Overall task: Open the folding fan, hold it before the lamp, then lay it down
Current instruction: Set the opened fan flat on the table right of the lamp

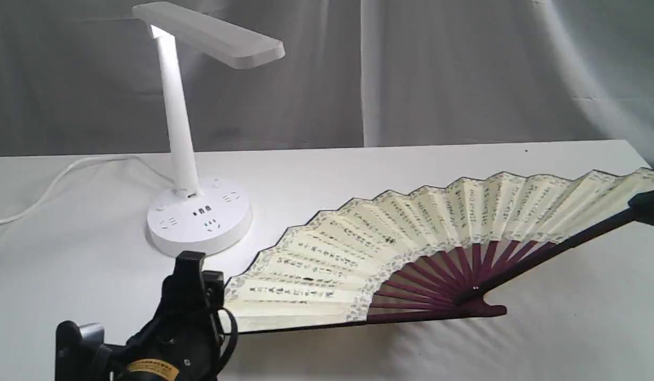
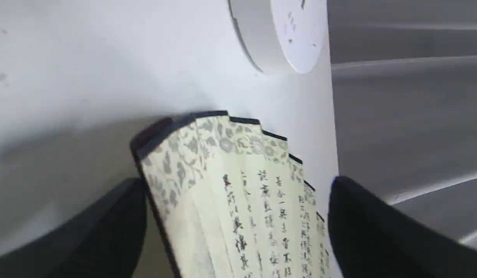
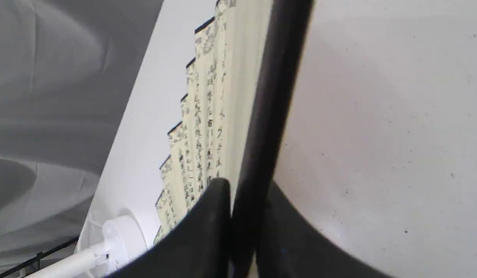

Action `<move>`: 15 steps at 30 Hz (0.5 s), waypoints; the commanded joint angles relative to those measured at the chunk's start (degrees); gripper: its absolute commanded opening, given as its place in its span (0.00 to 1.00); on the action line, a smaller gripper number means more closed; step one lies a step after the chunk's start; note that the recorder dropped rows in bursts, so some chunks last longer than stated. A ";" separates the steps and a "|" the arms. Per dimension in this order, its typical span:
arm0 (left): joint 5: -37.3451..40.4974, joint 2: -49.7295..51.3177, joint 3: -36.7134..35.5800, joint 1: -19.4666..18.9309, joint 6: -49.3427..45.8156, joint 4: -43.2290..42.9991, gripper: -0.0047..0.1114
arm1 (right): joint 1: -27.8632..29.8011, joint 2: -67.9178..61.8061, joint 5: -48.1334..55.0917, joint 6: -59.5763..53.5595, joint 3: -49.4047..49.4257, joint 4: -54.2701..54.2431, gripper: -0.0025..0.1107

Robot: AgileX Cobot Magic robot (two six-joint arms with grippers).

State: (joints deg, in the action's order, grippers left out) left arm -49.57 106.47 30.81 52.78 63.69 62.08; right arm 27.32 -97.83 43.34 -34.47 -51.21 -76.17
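The folding fan (image 1: 411, 233) is spread wide, low over the white table, with cream pleats, black calligraphy and maroon ribs. My right gripper (image 1: 647, 203) at the right edge is shut on its dark guard (image 3: 261, 116), one finger (image 3: 207, 231) pressed on each side. My left gripper (image 1: 197, 288) sits at the fan's left end. In the left wrist view its two black fingers (image 2: 377, 231) stand wide apart, with the fan's floral border (image 2: 223, 173) between them. The white lamp (image 1: 184, 132) stands behind the left end, lit; its round base (image 2: 284, 34) shows beyond the fan.
A white cord (image 1: 56, 180) runs left from the lamp across the white tablecloth (image 1: 358, 169). A grey curtain (image 1: 464, 69) hangs behind the table. The lamp base (image 3: 118, 235) also shows in the right wrist view, past the fan's far end.
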 commanded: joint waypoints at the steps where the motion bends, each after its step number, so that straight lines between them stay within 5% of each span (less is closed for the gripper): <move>1: -1.92 -0.31 -1.85 -0.18 -0.98 0.49 0.61 | 0.01 -1.76 -1.55 -3.16 0.03 2.21 0.02; 15: -3.74 -0.31 -2.75 -0.18 -0.98 -1.74 0.61 | 0.01 -8.47 -4.26 -7.76 0.03 3.30 0.02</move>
State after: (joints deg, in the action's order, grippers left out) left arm -52.35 106.47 28.46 52.78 63.33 60.76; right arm 27.32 -105.99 41.55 -38.93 -51.21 -76.08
